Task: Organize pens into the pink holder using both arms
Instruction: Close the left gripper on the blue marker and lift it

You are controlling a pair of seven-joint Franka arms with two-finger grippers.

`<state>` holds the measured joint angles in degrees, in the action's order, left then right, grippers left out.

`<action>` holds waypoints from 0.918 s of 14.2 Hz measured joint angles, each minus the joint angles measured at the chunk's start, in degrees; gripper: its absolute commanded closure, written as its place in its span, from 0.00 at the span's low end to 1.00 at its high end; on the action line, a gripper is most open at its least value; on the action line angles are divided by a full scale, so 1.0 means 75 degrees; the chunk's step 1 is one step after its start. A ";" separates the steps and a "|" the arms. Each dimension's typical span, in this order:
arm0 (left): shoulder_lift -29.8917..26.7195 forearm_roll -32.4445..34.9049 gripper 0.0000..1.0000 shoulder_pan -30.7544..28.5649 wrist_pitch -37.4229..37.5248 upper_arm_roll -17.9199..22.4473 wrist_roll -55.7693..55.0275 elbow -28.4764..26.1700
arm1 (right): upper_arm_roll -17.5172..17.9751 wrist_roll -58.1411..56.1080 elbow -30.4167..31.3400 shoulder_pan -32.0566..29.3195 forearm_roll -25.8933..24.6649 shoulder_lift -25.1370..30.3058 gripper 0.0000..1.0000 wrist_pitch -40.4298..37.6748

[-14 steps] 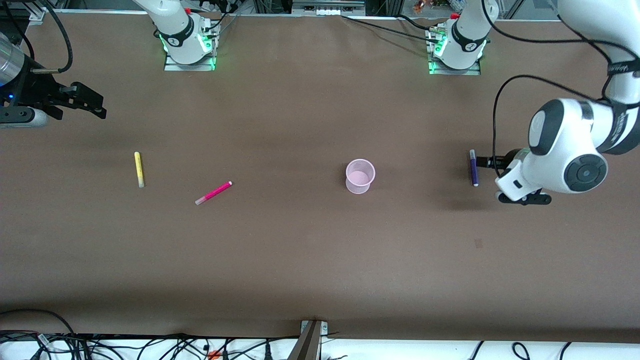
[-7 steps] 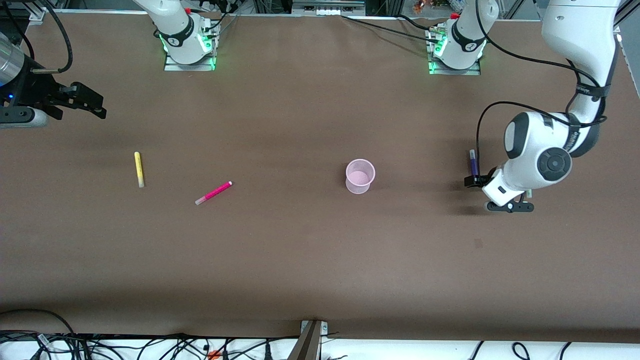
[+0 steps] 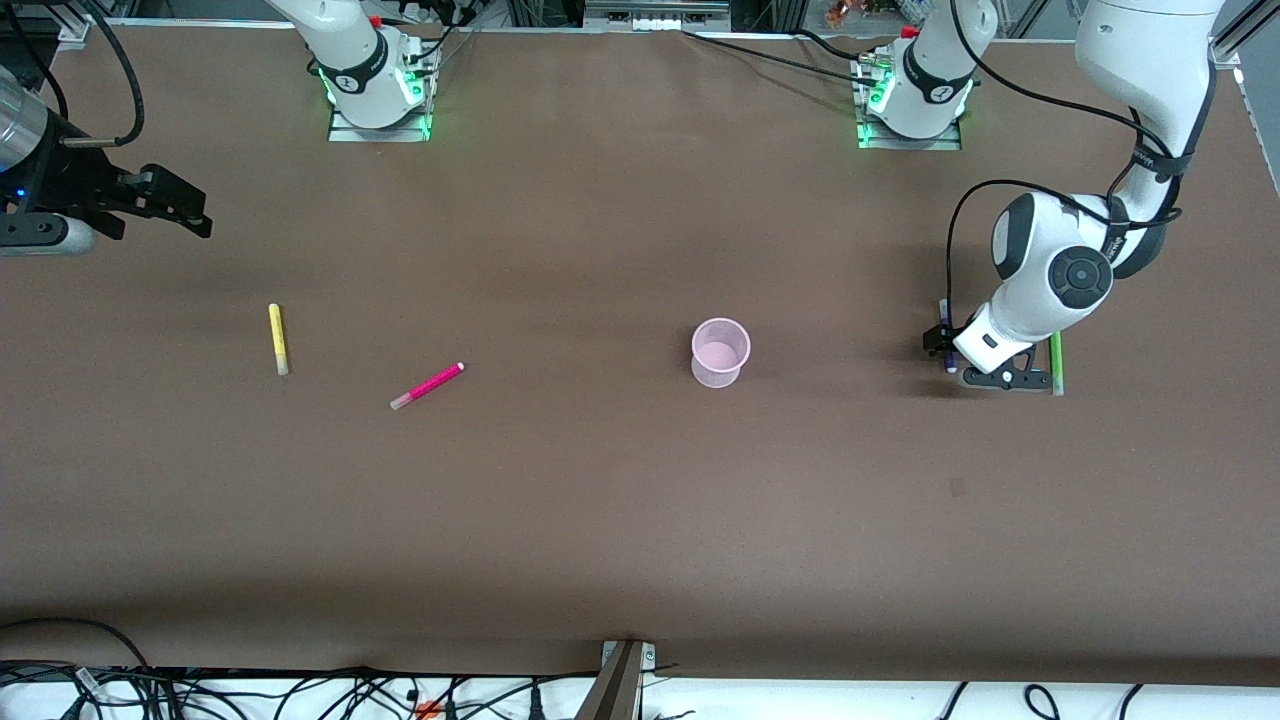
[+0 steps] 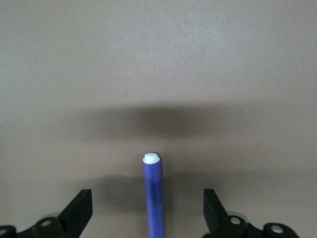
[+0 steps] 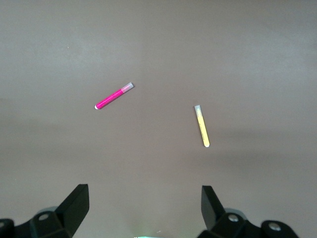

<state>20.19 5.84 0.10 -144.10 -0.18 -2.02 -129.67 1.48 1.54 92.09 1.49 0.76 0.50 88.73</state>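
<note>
The pink holder point(image 3: 720, 351) stands upright near the table's middle. The dark purple pen point(image 3: 944, 312) lies toward the left arm's end. My left gripper point(image 3: 944, 346) is low over it, open, with the pen point(image 4: 153, 198) lying between its two fingers point(image 4: 79, 214) and not touched by them. The green pen point(image 3: 1056, 362) lies beside the left hand. The yellow pen point(image 3: 277, 338) and magenta pen point(image 3: 427, 386) lie toward the right arm's end; both show in the right wrist view, magenta point(image 5: 114, 96) and yellow point(image 5: 202, 127). My right gripper point(image 3: 190, 215) waits open and empty point(image 5: 143, 208).
The brown table point(image 3: 600, 520) is bare apart from these things. The arm bases point(image 3: 378, 90) stand at the edge farthest from the front camera. Cables point(image 3: 250, 690) lie along the nearest edge.
My left arm has swung in and come down onto the purple pen, which uncovers the green pen beside it. The right arm and the other pens have not moved.
</note>
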 measured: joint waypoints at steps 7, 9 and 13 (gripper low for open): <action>0.0165 0.0001 0.33 0.0001 -0.0200 -0.0034 0.0001 -0.0070 | -0.0001 0.0000 0.0000 0.0000 0.0000 0.0000 0.00 0.0003; 0.0282 0.0001 0.54 0.0001 -0.0310 -0.0036 0.0001 -0.0069 | -0.0001 0.0000 0.0000 0.0000 0.0000 0.0000 0.00 0.0003; 0.0381 0.0000 1.00 0.0003 -0.0358 -0.0078 0.0001 -0.0045 | -0.0001 0.0000 0.0000 0.0000 0.0000 0.0000 0.00 0.0003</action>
<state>23.04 5.84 0.12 -146.78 -0.76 -2.01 -130.00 1.47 1.54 92.09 1.49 0.76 0.50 88.75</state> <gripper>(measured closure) 0.617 0.000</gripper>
